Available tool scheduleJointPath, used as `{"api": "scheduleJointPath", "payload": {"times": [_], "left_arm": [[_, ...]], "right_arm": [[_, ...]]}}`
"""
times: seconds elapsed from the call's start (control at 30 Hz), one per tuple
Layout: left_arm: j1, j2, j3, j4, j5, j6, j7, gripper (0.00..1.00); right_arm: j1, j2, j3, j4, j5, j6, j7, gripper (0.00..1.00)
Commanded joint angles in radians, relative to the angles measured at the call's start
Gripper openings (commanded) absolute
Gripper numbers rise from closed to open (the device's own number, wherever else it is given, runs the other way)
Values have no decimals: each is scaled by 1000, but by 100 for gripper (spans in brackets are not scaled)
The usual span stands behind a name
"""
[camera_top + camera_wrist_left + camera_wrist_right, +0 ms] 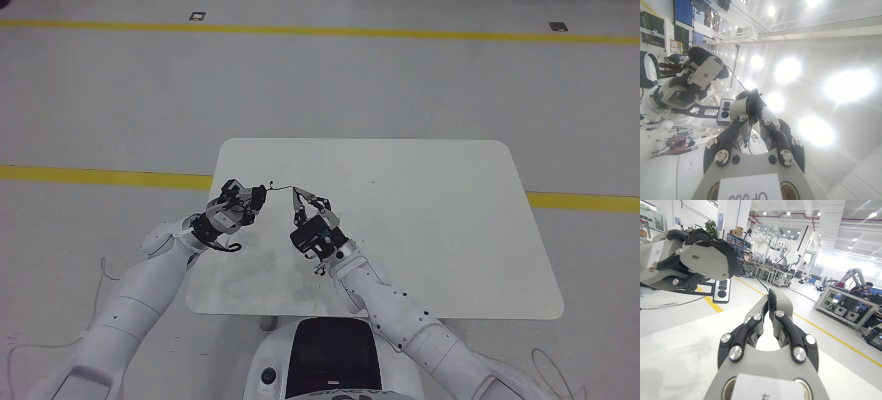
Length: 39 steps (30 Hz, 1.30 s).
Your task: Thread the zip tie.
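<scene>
A thin black zip tie [283, 187] stretches in the air between my two grippers, above the far left part of the white table [430, 220]. My left gripper [258, 194] is shut on one end of it. My right gripper [299, 203] is shut on the other end. In the right wrist view the zip tie [757, 279] runs from my shut right gripper [769, 294] up behind the left gripper [730, 270]. In the left wrist view the zip tie [738, 80] leaves my shut left gripper [753, 94] toward the right gripper [723, 73].
The table's left edge [205, 240] lies just under the left arm. Grey floor with a yellow line [100, 177] surrounds the table. Benches and other robots [844, 302] stand far off in the hall.
</scene>
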Motion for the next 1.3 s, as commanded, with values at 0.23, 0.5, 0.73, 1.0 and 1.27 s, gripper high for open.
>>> {"api": "scheduleJointPath", "payload": {"times": [0.23,0.5,0.73,1.0,1.27], "left_arm": [[0,0,0,0,0,0,0,0],[0,0,0,0,0,0,0,0],[0,0,0,0,0,0,0,0],[0,0,0,0,0,0,0,0],[0,0,0,0,0,0,0,0]], "right_arm": [[1,-6,7,12,0,-6,4,0],[1,-12,15,22,0,-12,6,0],[0,-16,21,30,0,-15,9,0],[-2,-20,27,37,0,-17,18,0],[-2,-24,32,42,0,-23,23,0]]}}
